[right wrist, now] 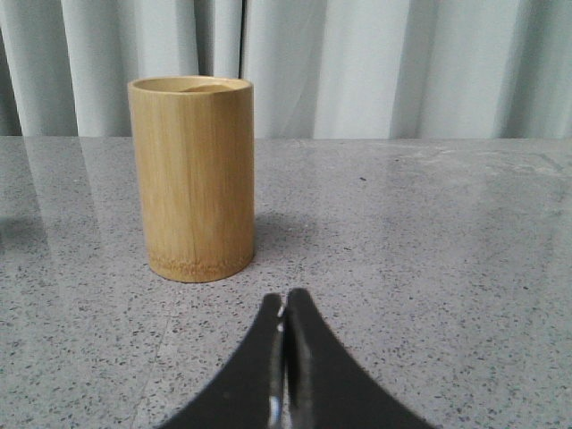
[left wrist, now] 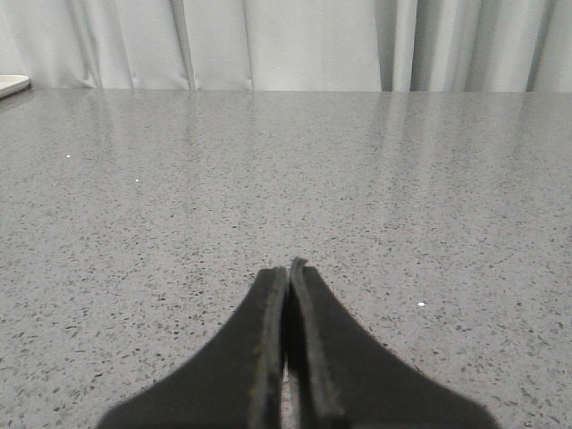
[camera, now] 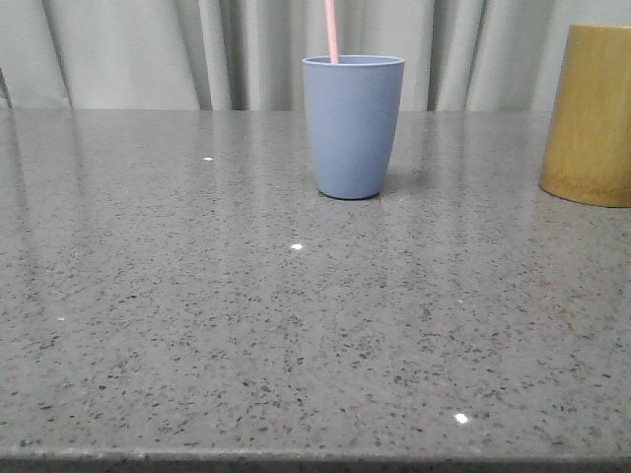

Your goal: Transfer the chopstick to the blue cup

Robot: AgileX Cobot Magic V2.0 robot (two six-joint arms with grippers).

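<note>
While the grey speckled table (camera: 197, 325) spreads wide before a pale curtain (camera: 138, 49), both arms sit low and level over it, each wrist camera looking along its dark fingers across the stone. On the left gripper (left wrist: 288, 268) the fingers are pressed together, with nothing between them and bare tabletop ahead. So too on the right gripper (right wrist: 286, 299), fingers together and holding nothing, pointing at the table just beside the bamboo cylinder (right wrist: 191, 177), which stands upright; only a sliver of its inside can be seen. In the front view the blue cup (camera: 352, 126) stands upright near the table's far middle, well apart from the bamboo cylinder on the right. Inside the cup stands the chopstick (camera: 332, 32), rising past the rim, leaning slightly left.
</note>
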